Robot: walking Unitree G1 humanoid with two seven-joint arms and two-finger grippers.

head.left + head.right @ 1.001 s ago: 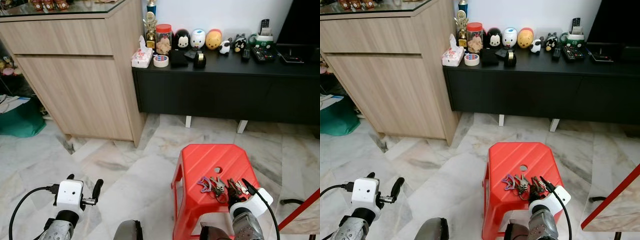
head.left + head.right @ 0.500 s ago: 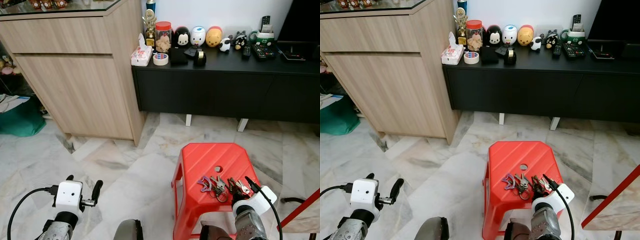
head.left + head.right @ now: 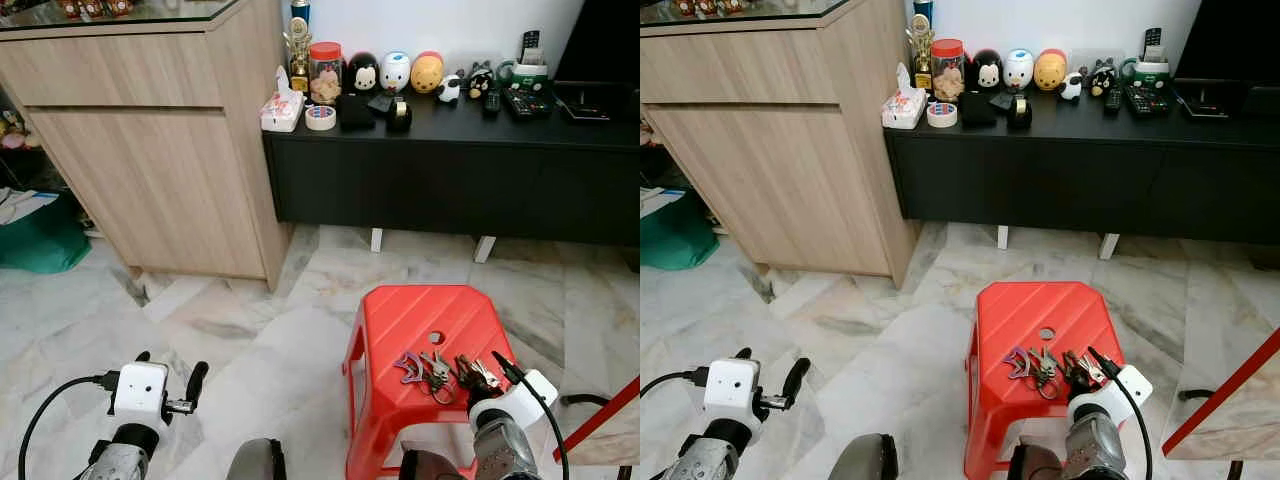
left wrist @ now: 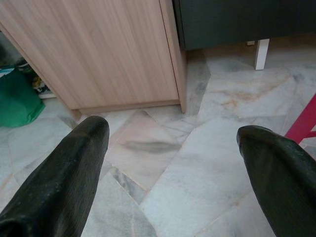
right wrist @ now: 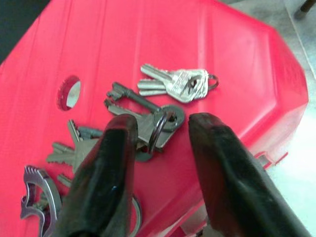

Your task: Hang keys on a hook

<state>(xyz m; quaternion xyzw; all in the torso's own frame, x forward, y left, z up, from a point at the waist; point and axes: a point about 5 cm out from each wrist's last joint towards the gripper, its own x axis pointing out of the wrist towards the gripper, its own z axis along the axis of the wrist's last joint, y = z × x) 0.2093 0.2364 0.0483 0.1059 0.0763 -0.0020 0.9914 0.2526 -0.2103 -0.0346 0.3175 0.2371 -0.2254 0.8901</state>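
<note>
Keys (image 5: 148, 126) lie in a loose bunch on the red stool (image 3: 400, 320), lower right of the head view. Right gripper (image 5: 158, 128) sits right over them, fingers parted around a key ring, nothing clamped. Left gripper (image 4: 173, 148) hangs released above the marble floor (image 3: 250, 330), lower left.

- A red plastic stool (image 3: 420, 320) stands on the marble floor (image 3: 230, 320).
- A light wooden cabinet (image 3: 150, 150) stands beside a long black sideboard (image 3: 450, 170).
- Toy figures (image 3: 396, 72), a tape roll (image 3: 320, 118) and remotes (image 3: 522, 104) sit on the sideboard.
- A green bag (image 3: 40, 240) lies left of the cabinet.
</note>
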